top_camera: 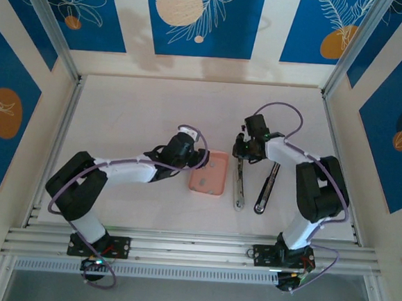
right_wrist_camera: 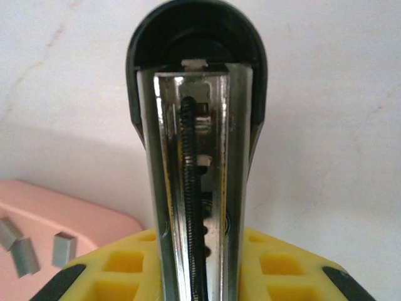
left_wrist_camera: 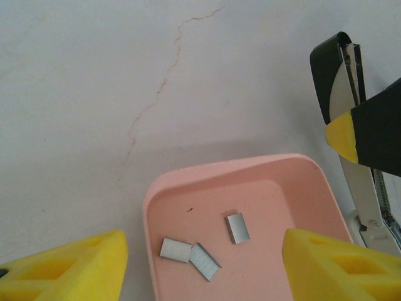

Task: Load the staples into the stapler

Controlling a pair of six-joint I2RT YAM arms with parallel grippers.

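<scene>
Right wrist shows the stapler [right_wrist_camera: 237,157] spring [right_wrist_camera: 188,163] (overhead: too small).

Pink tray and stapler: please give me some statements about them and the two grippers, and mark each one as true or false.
1. Three staple strips lie in the pink tray. True.
2. The left gripper holds one strip. False: it is open above the tray and holds nothing.
3. The stapler is open, and a spring shows in its metal channel. True.
4. In the top view the tray lies on the right of the stapler. False: it lies on the left of it.
5. The right gripper is open, away from the stapler. False: it is shut on the stapler's metal channel.
</scene>
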